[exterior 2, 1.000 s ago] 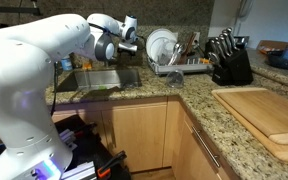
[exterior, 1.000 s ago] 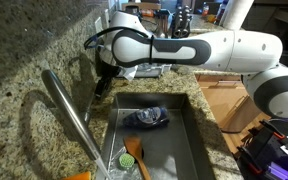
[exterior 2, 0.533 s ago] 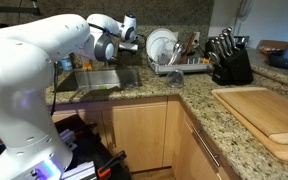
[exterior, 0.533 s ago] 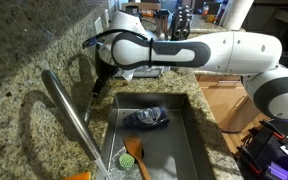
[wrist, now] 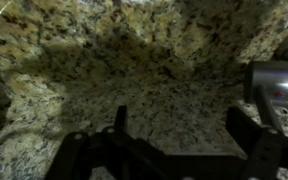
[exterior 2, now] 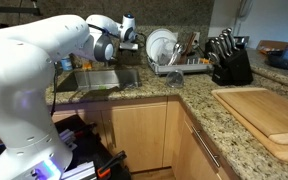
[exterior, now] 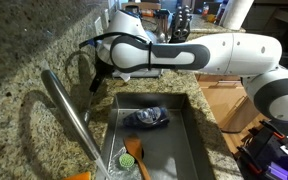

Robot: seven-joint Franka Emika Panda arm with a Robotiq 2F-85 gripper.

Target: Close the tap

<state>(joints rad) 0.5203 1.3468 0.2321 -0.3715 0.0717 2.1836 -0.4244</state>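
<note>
The tap (exterior: 67,108) is a long brushed-steel spout that slants over the sink's (exterior: 189,140) near corner in an exterior view. Its thin lever handle shows at the right of the wrist view. My gripper (exterior: 96,82) hangs over the granite counter at the sink's back edge, beside the tap's handle. In the wrist view my gripper (wrist: 182,118) is open and empty, both dark fingers spread over speckled granite. A steel part of the tap (wrist: 276,88) shows at the right edge. In an exterior view the gripper's fingers show below the arm (exterior 2: 109,45).
A dark blue bottle, a wooden spoon and a green scrubber lie in the sink. A dish rack with plates (exterior 2: 164,50), a knife block (exterior 2: 229,62) and a wooden cutting board (exterior 2: 269,110) stand on the counter. The granite back wall is close behind the gripper.
My gripper has shifted a little along the sink's back edge toward the tap and the wall. Its fingers stay open.
</note>
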